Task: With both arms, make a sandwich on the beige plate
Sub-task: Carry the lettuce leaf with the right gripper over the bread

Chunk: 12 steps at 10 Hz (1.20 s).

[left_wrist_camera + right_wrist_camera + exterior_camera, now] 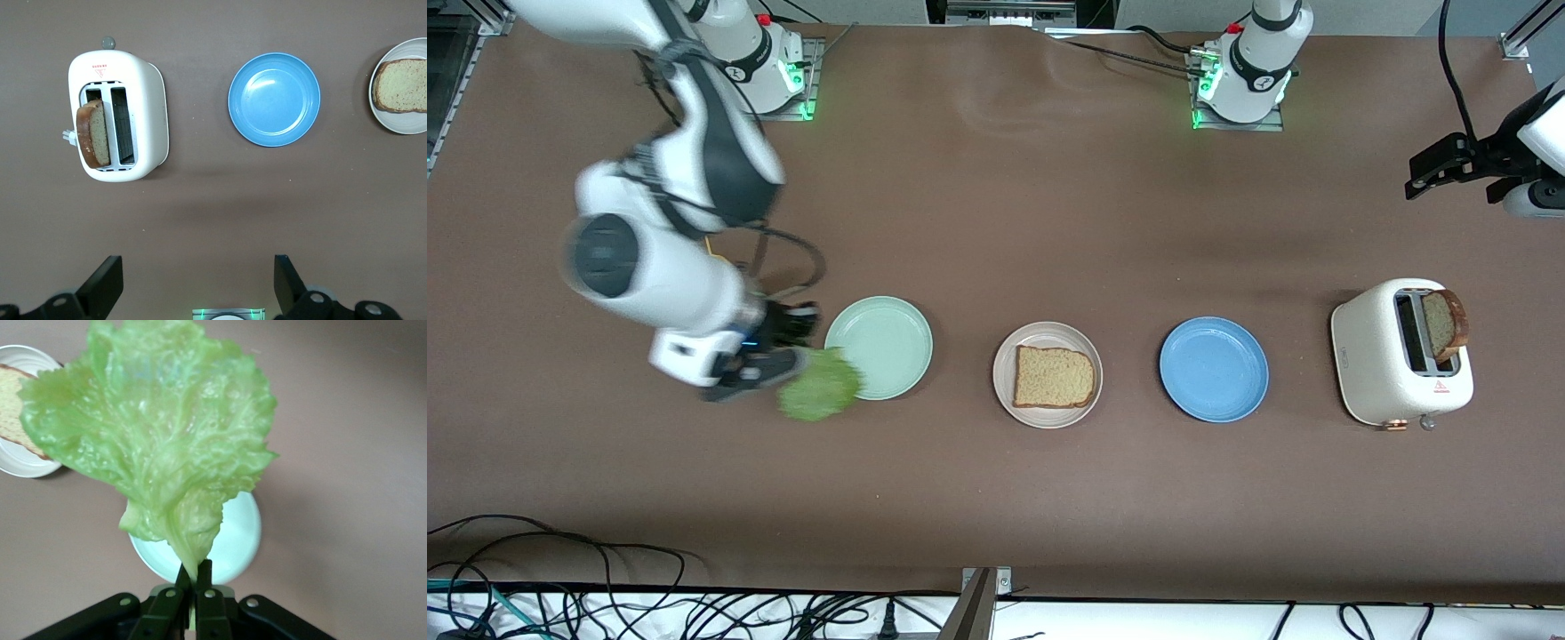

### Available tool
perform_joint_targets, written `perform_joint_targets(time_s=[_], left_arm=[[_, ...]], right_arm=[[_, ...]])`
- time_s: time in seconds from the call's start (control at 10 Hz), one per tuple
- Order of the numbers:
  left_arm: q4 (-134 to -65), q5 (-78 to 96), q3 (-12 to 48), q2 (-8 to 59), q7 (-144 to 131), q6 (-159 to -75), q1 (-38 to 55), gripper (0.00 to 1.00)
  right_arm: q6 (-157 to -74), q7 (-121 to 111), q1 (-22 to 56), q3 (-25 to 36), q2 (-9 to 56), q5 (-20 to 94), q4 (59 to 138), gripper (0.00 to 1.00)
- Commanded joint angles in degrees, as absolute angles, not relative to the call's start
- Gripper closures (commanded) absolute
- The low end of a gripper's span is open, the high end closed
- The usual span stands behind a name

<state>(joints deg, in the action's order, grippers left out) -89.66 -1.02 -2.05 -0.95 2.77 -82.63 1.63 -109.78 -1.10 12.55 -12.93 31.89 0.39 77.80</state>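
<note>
Green lettuce leaf (157,433) hangs by its stem from my right gripper (195,581), pinched shut, over the mint plate's (889,338) edge. It could slip or flop past the bread slice (1054,377) on the beige plate (1005,391). Left gripper (197,283) waits open above the bench (996,498).

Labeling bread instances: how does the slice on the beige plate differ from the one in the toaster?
1. Pose: the plate slice lies flat on the beige plate; the toaster slice stands on edge in a slot of the white toaster.
2. Exposure: the plate slice shows whole; the toaster slice is partly sunk in the slot.
3. Colour: the toaster slice's crust looks darker.

Shared: both are brown bread, and neither hand touches them.
</note>
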Motion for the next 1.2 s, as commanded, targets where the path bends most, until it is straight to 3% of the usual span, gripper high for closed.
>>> perform_joint_targets(time_s=[0.0, 0.5, 0.9, 1.1], left_arm=[[-89.12, -2.64, -1.84, -0.88, 2.46, -82.71, 1.58, 0.00], [-89.12, -2.55, -1.85, -0.79, 2.55, -82.71, 1.58, 0.00], [-89.12, -2.55, -1.85, -0.70, 2.46, -82.71, 1.58, 0.00], [-89.12, -2.64, -1.85, -0.70, 2.46, -82.71, 1.58, 0.00]], right_arm=[[-114.24, -1.84, 18.08, -12.74, 36.63, -0.52, 75.59, 1.00], [-126.09, -2.89, 27.41, -12.66, 46.30, -5.08, 72.26, 1.00], [-128.40, -5.62, 31.19, -12.57, 54.39, -9.92, 61.98, 1.00], [-131.91, -10.87, 31.64, -12.48, 55.63, -11.16, 61.70, 1.00]])
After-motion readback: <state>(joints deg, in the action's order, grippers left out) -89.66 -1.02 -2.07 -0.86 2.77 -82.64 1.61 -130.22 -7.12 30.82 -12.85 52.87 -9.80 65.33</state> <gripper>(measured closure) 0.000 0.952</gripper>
